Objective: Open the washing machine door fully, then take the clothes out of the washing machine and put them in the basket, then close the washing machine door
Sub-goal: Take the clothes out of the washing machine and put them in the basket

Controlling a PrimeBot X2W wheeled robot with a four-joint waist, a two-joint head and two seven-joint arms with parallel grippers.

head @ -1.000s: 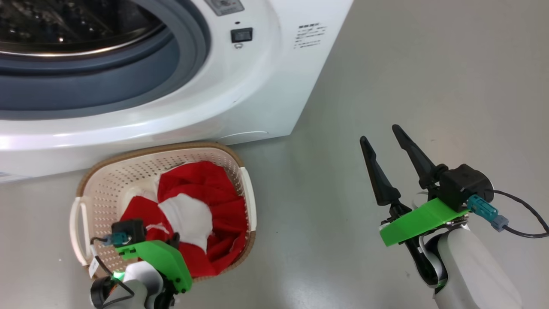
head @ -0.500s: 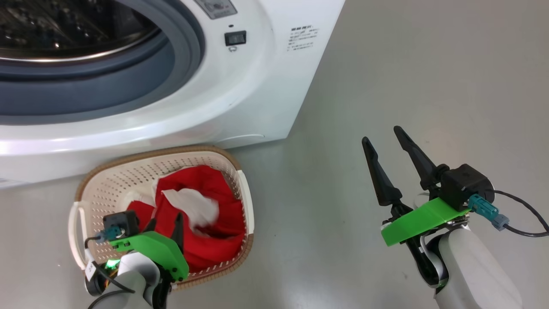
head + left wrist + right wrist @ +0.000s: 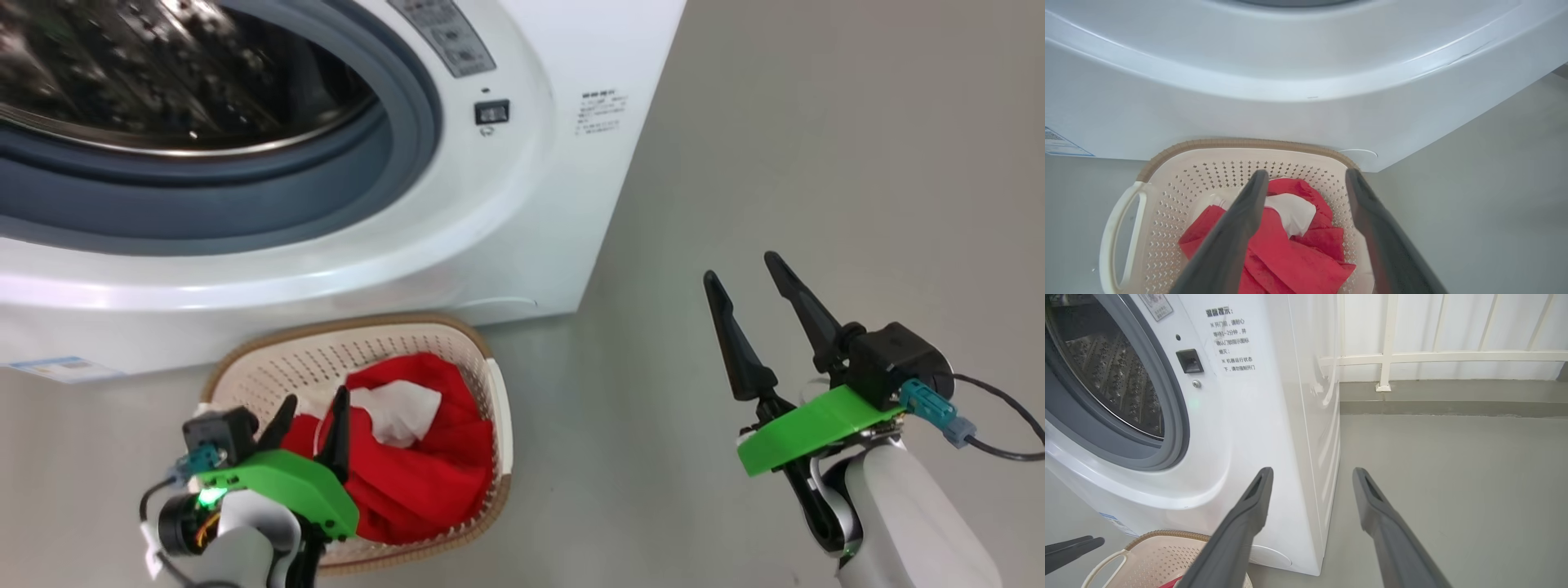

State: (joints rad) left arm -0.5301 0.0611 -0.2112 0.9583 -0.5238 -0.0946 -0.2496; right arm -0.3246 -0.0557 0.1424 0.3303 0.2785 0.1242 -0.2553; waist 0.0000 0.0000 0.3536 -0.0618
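Head view: the washing machine [image 3: 522,212] stands at the far left, its opening uncovered, with the grey rubber ring [image 3: 269,204] and perforated steel drum [image 3: 163,82] exposed. A small blue label [image 3: 61,369] sits low on its front at the left. The basket [image 3: 326,363] rests on the floor [image 3: 775,147] just in front of the machine's lower front edge. The clothes [image 3: 424,490] lie inside the basket as a bunched red heap with a white patch [image 3: 404,408] uppermost. They occupy its right and near portion, and bare perforated wall shows at the far left side.

The left pincer [image 3: 315,396] is positioned over the near left part of the basket, fingers pointing toward the machine. Left wrist view confirms its two fingers are spread wide with nothing gripped between them. The red fabric is seen beneath and between them. Whether the left finger touches the fabric cannot be determined.

The right pincer [image 3: 741,268] is held over bare floor to the right of the machine, well apart from the basket. Its fingers are likewise spread apart and hold nothing. Right wrist view shows the machine's right front corner beyond those fingers. A latch socket [image 3: 1189,361] and printed notice [image 3: 1233,339] sit beside the opening, and a white railing [image 3: 1388,355] stands at the far wall.
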